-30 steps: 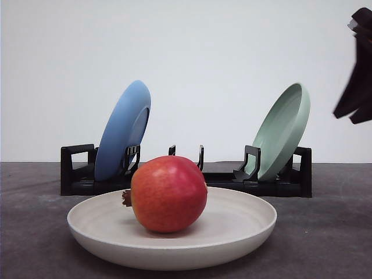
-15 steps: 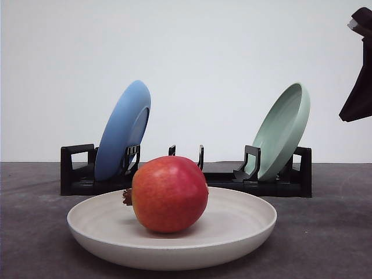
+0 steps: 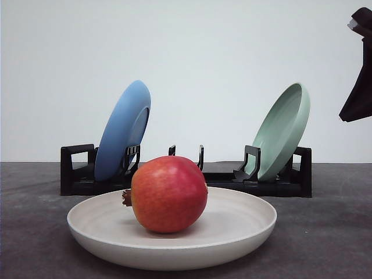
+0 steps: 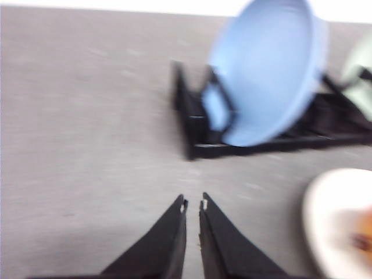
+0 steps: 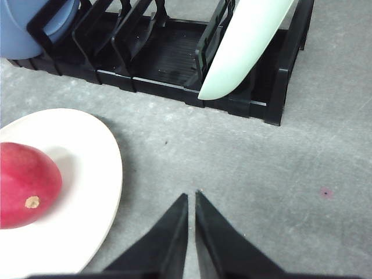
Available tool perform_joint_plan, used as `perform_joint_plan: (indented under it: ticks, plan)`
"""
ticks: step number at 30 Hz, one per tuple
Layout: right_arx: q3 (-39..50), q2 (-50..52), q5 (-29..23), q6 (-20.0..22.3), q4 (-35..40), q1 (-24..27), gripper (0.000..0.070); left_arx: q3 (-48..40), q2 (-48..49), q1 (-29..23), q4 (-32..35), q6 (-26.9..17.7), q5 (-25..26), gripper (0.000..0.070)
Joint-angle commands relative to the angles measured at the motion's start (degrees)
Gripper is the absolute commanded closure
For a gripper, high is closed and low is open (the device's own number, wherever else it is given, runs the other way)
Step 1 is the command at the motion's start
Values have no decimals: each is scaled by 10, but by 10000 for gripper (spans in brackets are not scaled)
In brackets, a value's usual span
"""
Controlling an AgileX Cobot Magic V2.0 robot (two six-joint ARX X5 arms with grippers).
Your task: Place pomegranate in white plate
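Pomegranate: we see the pomegranate (image 3: 169, 194) resting inside the white plate (image 3: 244, 224), a little left of the plate's middle in the front view; its dark crown nub points left; nothing grips it.
White plate: it lies flat on the grey table (image 3: 325, 232), in front of the black dish rack (image 3: 279, 183); in the right wrist view we see its edge (image 5: 104, 174) with the fruit (image 5: 26, 183) on it.
Rack: the blue plate (image 3: 123, 131) leans in its left slots; the pale green plate (image 3: 283, 131) leans in its right slots.
Left gripper (image 4: 193, 203): we find its fingers nearly together, only a thin slit between them, holding nothing; it hangs over bare table beside the rack; the view is blurred.
Right gripper (image 5: 191, 197): its fingers are likewise drawn almost closed and empty, above bare table, apart from the plate's rim.
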State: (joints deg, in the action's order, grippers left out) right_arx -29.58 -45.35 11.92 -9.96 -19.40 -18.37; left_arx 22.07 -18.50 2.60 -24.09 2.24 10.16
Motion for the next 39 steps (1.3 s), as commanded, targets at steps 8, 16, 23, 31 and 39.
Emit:
perform_joint_plan:
  ticks: [8, 16, 23, 31, 39]
  plan:
    - [-2, -2, 0, -3, 5, -2, 685, -115, 128, -14, 57, 19, -46, 678]
    - [-2, -2, 0, -3, 5, -2, 684, -181, 184, -15, 73, 29, -61, 678]
    - [-2, -2, 0, -3, 7, -2, 685, -213, 184, -15, 135, 15, -63, 678]
    - [-2, -2, 0, -3, 8, -2, 685, -214, 184, -15, 134, -4, -79, 678]
    - [-2, -2, 0, -3, 10, -2, 685, -214, 183, -15, 134, -5, -78, 678]
